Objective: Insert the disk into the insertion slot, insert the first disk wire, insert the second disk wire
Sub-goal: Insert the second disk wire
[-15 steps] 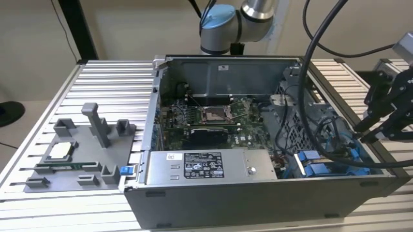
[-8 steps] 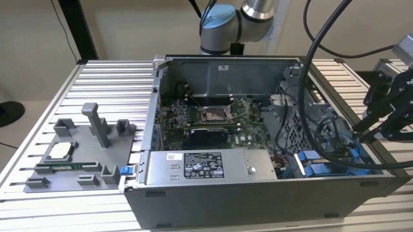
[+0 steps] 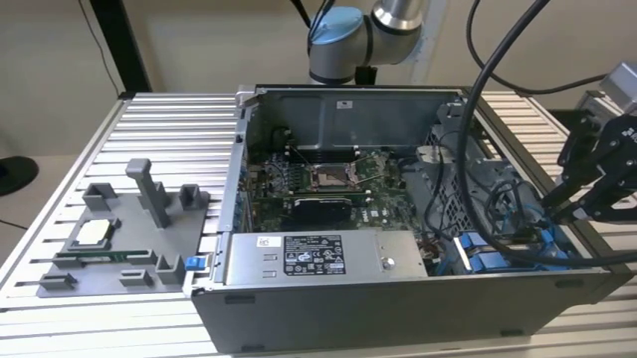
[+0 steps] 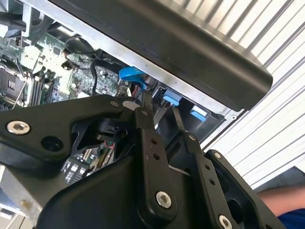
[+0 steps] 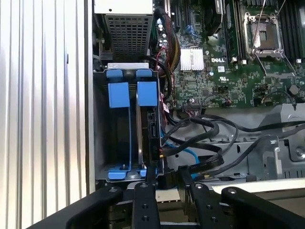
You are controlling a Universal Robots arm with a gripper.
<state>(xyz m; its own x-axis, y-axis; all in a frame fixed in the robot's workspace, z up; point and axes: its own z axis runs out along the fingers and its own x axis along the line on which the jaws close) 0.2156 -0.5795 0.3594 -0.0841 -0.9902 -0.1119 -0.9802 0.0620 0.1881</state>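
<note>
Here, the gripper (image 5: 167, 169) at the insertion slot (image 5: 119, 143), with the disk (image 5: 151, 136) seated

In the exterior view an opened computer case (image 3: 398, 313) lies on a slatted metal table (image 3: 169, 127), its interior facing upward. The robot arm (image 3: 383, 22) rises behind the case. The black gripper hangs over the case's corner at the exterior view's right, just above the blue-lined insertion slot. A grey labelled power-supply box (image 3: 318, 257) sits along the case's near wall, beside the slot, and the motherboard (image 3: 329, 179) fills the middle. At the exterior view's left, apart from the case, a grey fixture tray (image 3: 110, 253) carrying small parts stands on the table.

In the first wrist view the slot shows two compartments side by side, each capped by a blue plastic clip. The disk stands on edge in the compartment nearer the motherboard, its blue carrier frame level with the neighbouring clip. The other compartment shows its blue rails. Black wires (image 5: 214, 131) and one blue wire (image 5: 193, 155) loop just beside the disk's exposed edge. Whether any of them is plugged into the disk cannot be told.

In both wrist views the two fingers stand a moderate gap apart, and nothing is seen clamped between them. Their tips lie near the end of the slot, close to the disk's edge and to the wires, without visible contact.
</note>
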